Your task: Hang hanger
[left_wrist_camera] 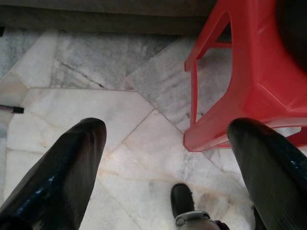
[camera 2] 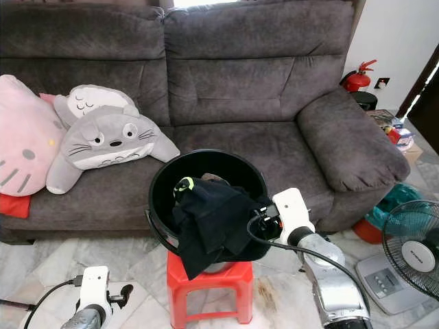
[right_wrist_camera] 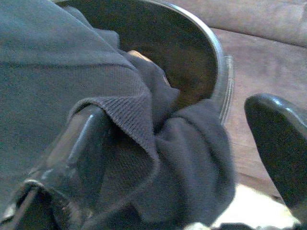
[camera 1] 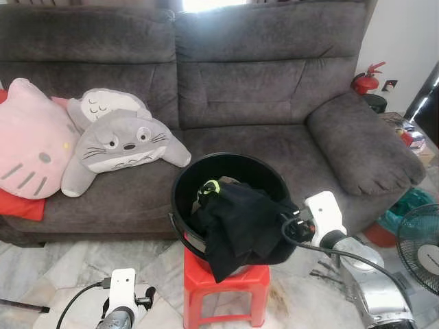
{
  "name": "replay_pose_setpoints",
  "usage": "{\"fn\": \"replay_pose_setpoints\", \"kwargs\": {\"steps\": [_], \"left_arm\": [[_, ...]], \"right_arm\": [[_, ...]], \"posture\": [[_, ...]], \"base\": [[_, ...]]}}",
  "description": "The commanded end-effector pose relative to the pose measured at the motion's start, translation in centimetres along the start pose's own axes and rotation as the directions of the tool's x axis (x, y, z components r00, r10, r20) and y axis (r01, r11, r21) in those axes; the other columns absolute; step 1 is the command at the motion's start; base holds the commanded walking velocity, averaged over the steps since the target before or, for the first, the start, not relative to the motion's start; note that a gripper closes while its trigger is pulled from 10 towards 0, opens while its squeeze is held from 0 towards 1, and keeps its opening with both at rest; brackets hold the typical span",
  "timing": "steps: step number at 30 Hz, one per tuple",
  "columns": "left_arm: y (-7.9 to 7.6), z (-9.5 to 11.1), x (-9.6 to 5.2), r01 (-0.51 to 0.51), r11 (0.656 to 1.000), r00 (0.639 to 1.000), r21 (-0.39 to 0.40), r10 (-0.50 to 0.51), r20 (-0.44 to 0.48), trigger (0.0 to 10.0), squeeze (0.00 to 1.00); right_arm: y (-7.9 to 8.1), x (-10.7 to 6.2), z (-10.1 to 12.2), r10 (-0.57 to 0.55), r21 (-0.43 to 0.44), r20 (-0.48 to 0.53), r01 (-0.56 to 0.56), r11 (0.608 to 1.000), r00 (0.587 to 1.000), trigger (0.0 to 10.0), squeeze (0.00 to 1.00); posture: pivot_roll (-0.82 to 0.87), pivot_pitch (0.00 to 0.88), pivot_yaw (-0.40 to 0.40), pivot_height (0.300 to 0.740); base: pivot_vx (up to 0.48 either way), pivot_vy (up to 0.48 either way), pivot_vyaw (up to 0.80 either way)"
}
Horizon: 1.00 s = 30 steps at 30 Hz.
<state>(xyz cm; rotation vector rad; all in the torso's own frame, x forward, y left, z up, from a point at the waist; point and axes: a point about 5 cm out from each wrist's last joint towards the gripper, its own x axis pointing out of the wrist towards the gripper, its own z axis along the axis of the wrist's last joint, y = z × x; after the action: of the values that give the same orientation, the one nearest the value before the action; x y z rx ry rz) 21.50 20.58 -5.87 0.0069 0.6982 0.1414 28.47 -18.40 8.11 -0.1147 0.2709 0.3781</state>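
Left gripper (left_wrist_camera: 168,163) hangs low over the floor (left_wrist_camera: 96,110), jaws wide, red stool (left_wrist_camera: 249,86) just beside. Right gripper (right_wrist_camera: 177,158), jaws wide, straddles dark cloth (camera 1: 236,223) draped over the black bucket (camera 1: 206,168) rim. Hanger not identifiable.

Grey sofa (camera 1: 260,82) with a pink cat cushion (camera 1: 31,140) and grey Totoro plush (camera 1: 120,140) at one end. Red fire extinguisher (camera 1: 367,81) beside the armrest; standing fan (camera 2: 411,250) on the marble floor (left_wrist_camera: 96,105).
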Motion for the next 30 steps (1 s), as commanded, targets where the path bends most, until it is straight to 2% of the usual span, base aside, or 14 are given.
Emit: {"fn": "replay_pose_setpoints", "kwargs": {"steps": [1, 6, 12, 18, 23, 28, 30], "left_arm": [[0.0, 0.1, 0.1, -0.011, 1.0, 1.0, 0.0, 0.011, -0.002, 10.0, 0.0], [0.0, 0.2, 0.1, -0.009, 1.0, 1.0, 0.0, 0.009, -0.002, 10.0, 0.0], [0.1, 0.2, 0.1, -0.012, 1.0, 1.0, 0.001, 0.012, -0.002, 10.0, 0.0], [0.0, 0.2, 0.1, -0.012, 1.0, 1.0, 0.001, 0.012, -0.002, 10.0, 0.0], [0.0, 0.2, 0.1, -0.013, 1.0, 1.0, 0.001, 0.013, -0.001, 10.0, 0.0], [0.0, 0.2, 0.1, -0.013, 1.0, 1.0, 0.001, 0.013, -0.001, 10.0, 0.0], [-0.1, 0.2, 0.1, -0.013, 1.0, 1.0, 0.001, 0.013, -0.002, 10.0, 0.0]], "right_arm": [[-0.1, -0.2, -0.4, 0.01, 0.043, 0.004, -0.01, 0.999, 1.0, 10.0, 0.0], [0.9, -0.2, -1.8, 0.106, 0.088, -0.024, -0.104, 0.991, 0.994, 10.0, 0.0], [1.0, 0.0, -2.4, 0.12, 0.085, -0.043, -0.117, 0.99, 0.992, 10.0, 0.0], [0.8, 0.2, -1.9, 0.123, 0.076, 0.001, -0.123, 0.99, 0.992, 10.0, 0.0], [0.9, 0.3, -0.4, 0.15, 0.056, 0.113, -0.157, 0.986, 0.982, 10.0, 0.0], [0.9, 0.3, -0.1, 0.152, 0.06, 0.129, -0.161, 0.985, 0.98, 10.0, 0.0], [1.0, 0.5, -0.8, 0.16, 0.045, 0.094, -0.164, 0.985, 0.983, 10.0, 0.0]], "posture": [[-0.17, 0.0, 0.009, 0.716], [-0.16, 0.0, 0.011, 0.716], [-0.16, 0.0, 0.012, 0.716], [-0.16, 0.0, 0.012, 0.716], [-0.16, 0.0, 0.012, 0.716], [-0.16, 0.0, 0.012, 0.716], [-0.16, 0.0, 0.009, 0.716]], "base": [[0.0, 0.0, 0.0], [0.0, 0.0, 0.0], [0.0, 0.0, 0.0], [0.0, 0.0, 0.0], [0.0, 0.0, 0.0], [0.0, 0.0, 0.0], [0.0, 0.0, 0.0]]}}
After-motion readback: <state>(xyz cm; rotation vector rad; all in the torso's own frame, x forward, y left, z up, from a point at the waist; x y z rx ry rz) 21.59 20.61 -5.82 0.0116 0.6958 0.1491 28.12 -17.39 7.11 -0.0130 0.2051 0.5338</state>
